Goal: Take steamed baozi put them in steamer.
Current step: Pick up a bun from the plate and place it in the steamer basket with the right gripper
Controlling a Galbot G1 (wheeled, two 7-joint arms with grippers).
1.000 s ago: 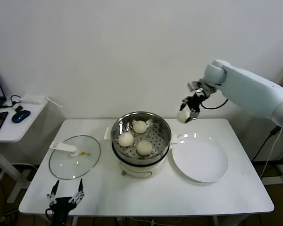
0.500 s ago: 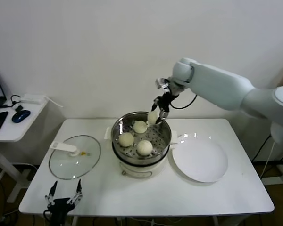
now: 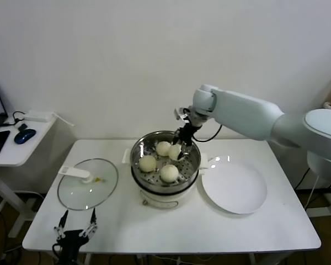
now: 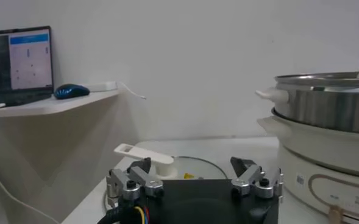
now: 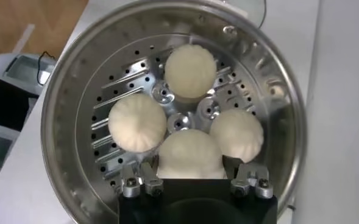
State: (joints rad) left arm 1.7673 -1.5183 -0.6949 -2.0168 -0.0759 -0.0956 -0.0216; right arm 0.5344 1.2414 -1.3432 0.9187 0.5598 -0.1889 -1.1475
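Note:
The shiny steamer (image 3: 190, 150) stands mid-table on its white pot base. Three cream baozi lie on its perforated floor (image 3: 148, 163) (image 3: 163, 148) (image 3: 169, 173). My right gripper (image 3: 180, 148) reaches down inside the back right of the basket, shut on another baozi (image 3: 175, 151). The right wrist view shows that baozi (image 5: 190, 153) between the fingers (image 5: 250, 178), close against the others (image 5: 190, 70) (image 5: 137, 122) (image 5: 236, 134); I cannot tell whether it rests on the floor. My left gripper (image 3: 76, 231) waits open and empty at the table's front left edge.
A glass lid (image 3: 87, 184) lies flat left of the steamer. A bare white plate (image 3: 234, 190) sits to its right. A low side table (image 3: 14, 149) with a mouse and phone stands off to the left.
My right gripper carried the baozi leftward from above the back of the plate to over the steamer, then lowered it into the basket. The left arm has not moved.

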